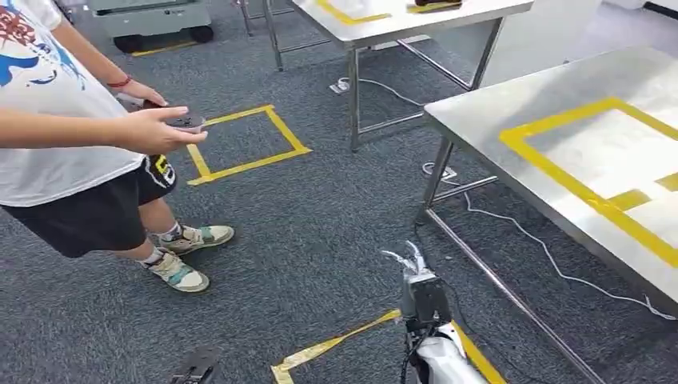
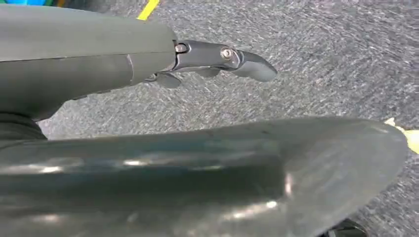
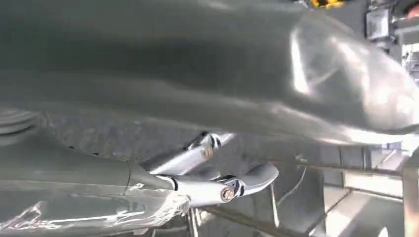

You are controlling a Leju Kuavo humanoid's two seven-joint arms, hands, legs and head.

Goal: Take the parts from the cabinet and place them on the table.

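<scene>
I am looking down from the head camera at grey carpet (image 1: 320,232), and a person (image 1: 72,152) is standing at the left, holding a dark, flattish controller (image 1: 185,122) out in both hands over a square of yellow tape (image 1: 240,144) on the floor. The controller is lying roughly level in the person's hands, its long axis running across my view; it is too small for me to tell which end is pointing where. My right hand (image 1: 412,262) is hanging low over the carpet near the table (image 1: 512,96) at the right, its fingers spread apart and gripping nothing; the right wrist camera is showing them (image 3: 225,185) loose with the table's legs beyond. My left hand (image 2: 217,57) is showing in its wrist camera over bare carpet, fingers stretched out and holding nothing. A second table (image 1: 384,20) is standing farther back.
</scene>
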